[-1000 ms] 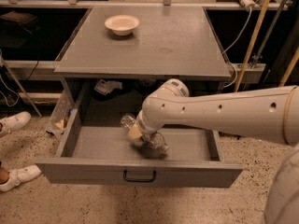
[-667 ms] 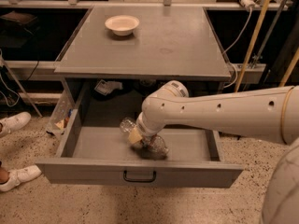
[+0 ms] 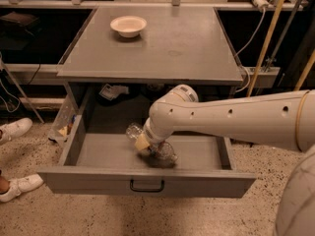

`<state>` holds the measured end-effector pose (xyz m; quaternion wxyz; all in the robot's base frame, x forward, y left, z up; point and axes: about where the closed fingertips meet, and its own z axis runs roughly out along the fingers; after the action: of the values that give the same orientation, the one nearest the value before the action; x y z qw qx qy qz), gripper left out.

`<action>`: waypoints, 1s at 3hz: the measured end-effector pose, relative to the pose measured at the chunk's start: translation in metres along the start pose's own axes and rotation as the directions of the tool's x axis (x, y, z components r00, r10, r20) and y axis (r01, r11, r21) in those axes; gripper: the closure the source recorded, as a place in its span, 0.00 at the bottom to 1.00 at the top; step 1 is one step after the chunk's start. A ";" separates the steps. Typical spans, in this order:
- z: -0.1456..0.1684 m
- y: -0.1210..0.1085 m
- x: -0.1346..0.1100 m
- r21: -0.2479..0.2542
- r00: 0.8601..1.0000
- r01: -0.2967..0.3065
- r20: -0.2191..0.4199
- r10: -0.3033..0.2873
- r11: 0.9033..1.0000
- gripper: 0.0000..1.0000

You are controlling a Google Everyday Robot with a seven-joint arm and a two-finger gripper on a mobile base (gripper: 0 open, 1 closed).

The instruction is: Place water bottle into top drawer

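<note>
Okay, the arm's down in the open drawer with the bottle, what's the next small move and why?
Probably release the water bottle, if it is held, and raise the gripper straight up. The bottle appears to lie on its side on the floor of the open top drawer, with the gripper low against it.

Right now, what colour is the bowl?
White bowl, camera view; gripper in the top drawer by the water bottle.
</note>
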<state>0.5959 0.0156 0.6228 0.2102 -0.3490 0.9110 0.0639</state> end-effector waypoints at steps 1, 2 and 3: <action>0.000 0.000 0.000 0.000 1.000 0.000 0.000 0.000 1.000 0.38; 0.000 0.000 0.000 0.000 1.000 0.000 0.000 0.000 1.000 0.15; 0.000 0.000 0.000 0.000 1.000 0.000 0.000 0.000 1.000 0.00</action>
<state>0.5959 0.0157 0.6228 0.2101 -0.3491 0.9110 0.0639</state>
